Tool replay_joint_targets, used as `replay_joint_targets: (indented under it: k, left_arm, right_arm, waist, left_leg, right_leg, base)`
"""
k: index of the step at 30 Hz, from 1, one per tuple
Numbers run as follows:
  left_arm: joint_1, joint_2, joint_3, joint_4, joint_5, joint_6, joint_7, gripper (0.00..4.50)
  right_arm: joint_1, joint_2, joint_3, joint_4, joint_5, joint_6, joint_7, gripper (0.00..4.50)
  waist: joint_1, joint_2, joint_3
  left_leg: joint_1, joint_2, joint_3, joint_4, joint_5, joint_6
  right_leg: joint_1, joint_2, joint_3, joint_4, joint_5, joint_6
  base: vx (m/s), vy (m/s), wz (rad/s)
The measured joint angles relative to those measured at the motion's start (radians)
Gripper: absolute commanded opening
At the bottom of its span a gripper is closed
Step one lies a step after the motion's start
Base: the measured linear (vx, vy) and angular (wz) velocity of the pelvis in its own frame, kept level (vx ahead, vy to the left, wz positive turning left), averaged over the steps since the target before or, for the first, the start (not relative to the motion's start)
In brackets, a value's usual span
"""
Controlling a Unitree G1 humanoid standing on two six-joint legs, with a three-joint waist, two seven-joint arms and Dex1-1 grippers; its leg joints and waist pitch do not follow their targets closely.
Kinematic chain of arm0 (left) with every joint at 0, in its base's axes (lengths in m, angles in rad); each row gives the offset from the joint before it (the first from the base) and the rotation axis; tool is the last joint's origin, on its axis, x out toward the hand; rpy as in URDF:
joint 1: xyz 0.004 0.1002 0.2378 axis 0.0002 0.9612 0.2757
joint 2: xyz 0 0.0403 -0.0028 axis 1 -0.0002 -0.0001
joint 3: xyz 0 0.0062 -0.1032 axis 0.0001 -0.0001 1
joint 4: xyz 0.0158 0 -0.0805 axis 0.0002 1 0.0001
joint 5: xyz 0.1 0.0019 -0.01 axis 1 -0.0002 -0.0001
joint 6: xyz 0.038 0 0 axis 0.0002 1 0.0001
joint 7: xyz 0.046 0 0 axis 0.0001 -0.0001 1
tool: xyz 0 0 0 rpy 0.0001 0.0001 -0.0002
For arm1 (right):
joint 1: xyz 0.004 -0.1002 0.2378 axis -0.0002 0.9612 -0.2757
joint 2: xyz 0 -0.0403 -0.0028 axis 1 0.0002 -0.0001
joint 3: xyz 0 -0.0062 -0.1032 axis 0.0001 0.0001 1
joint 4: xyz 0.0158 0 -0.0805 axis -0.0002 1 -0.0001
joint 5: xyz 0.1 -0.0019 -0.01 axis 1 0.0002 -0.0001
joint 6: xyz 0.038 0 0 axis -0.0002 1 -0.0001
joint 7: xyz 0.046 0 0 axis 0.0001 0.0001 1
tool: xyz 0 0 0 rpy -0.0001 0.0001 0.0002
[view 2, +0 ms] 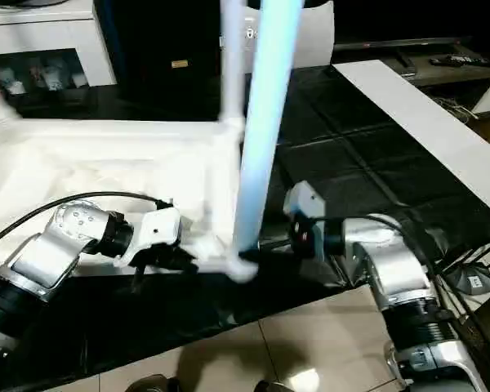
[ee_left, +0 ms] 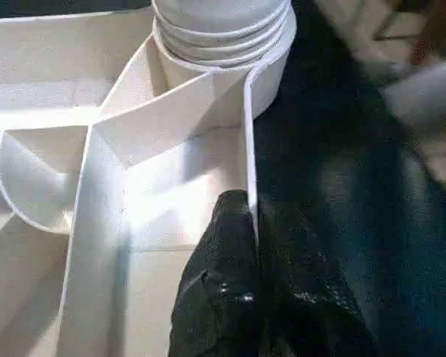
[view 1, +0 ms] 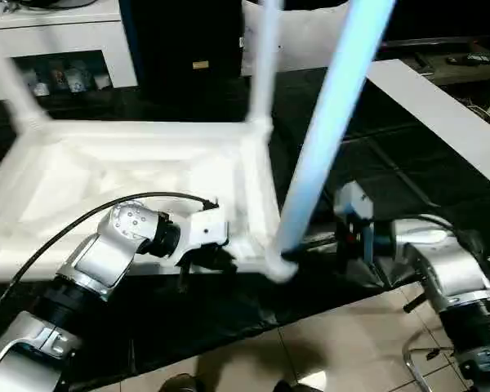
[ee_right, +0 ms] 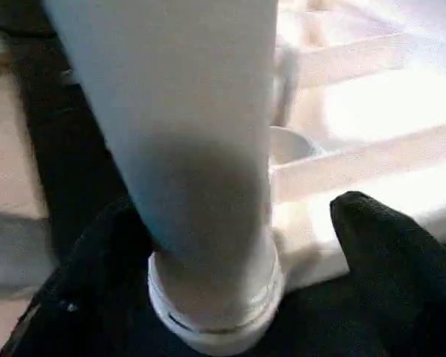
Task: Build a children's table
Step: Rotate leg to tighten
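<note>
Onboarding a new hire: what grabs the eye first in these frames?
The upside-down white table on the black sheet, with a long leg rising from its near corner socket. The left gripper is shut on the table's edge just beside that socket, while the right gripper stands open around the leg's base.

The children's table [view 1: 139, 175] lies upside down on the black sheet, its legs pointing up. A leg [view 1: 331, 122] stands in the near right corner socket, another [view 1: 265, 61] at the far right corner. The left pincer [view 1: 208, 260] sits at the near rim, left of that socket; the right pincer [view 1: 310, 245] is just right of it. A board [view 1: 441, 114] lies far right.
</note>
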Motion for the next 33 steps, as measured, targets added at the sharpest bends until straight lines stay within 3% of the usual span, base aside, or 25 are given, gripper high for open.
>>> replay_joint_targets:
  k: [10, 17, 24, 29, 33]
  left_arm:
    - [-0.015, 0.010, -0.021, 0.032, -0.009, -0.070, -0.068, 0.00]
    - [-0.033, 0.010, -0.028, 0.052, -0.011, -0.085, -0.086, 0.00]
    - [-0.041, 0.010, -0.026, 0.066, -0.021, -0.087, -0.095, 0.00]
    - [-0.040, -0.002, -0.010, 0.057, -0.028, -0.014, -0.076, 0.00]
    - [-0.033, -0.017, 0.026, 0.046, -0.017, 0.104, 0.026, 0.00]
  right_arm:
    - [-0.036, -0.018, 0.058, 0.023, 0.014, 0.005, 0.153, 2.69]
    - [-0.054, -0.018, 0.069, 0.048, 0.018, 0.009, 0.184, 2.14]
    - [-0.058, -0.018, 0.068, 0.048, 0.030, 0.030, 0.186, 2.05]
    - [-0.030, 0.002, 0.037, 0.010, 0.040, 0.084, 0.131, 2.04]
    - [0.007, 0.062, -0.009, -0.033, 0.031, 0.134, -0.056, 2.04]
  waist:
    - [0.004, 0.000, 0.000]
    - [0.003, 0.000, 0.000]
    - [0.003, 0.000, 0.000]
    - [0.003, 0.000, 0.000]
    - [-0.011, 0.000, 0.000]
  left_leg:
    - [0.000, 0.000, 0.000, 0.002, 0.000, 0.000]
    - [0.000, 0.000, 0.000, 0.002, 0.000, 0.000]
    - [0.000, 0.000, 0.000, 0.002, 0.000, 0.000]
    - [0.001, 0.000, 0.000, 0.002, 0.000, 0.000]
    - [0.004, 0.000, 0.000, 0.003, 0.001, -0.002]
  right_leg:
    - [0.000, 0.000, 0.000, 0.002, 0.000, 0.000]
    - [0.000, 0.000, 0.000, 0.002, 0.000, 0.000]
    - [0.000, 0.000, 0.000, 0.004, 0.000, 0.000]
    - [0.000, 0.000, 0.000, 0.005, -0.001, 0.001]
    - [0.000, 0.000, 0.000, 0.006, -0.002, 0.003]
  base:
    - [0.000, 0.000, 0.00]
    - [0.000, 0.000, 0.00]
    - [0.000, 0.000, 0.00]
    - [0.000, 0.000, 0.00]
    - [0.000, 0.000, 0.00]
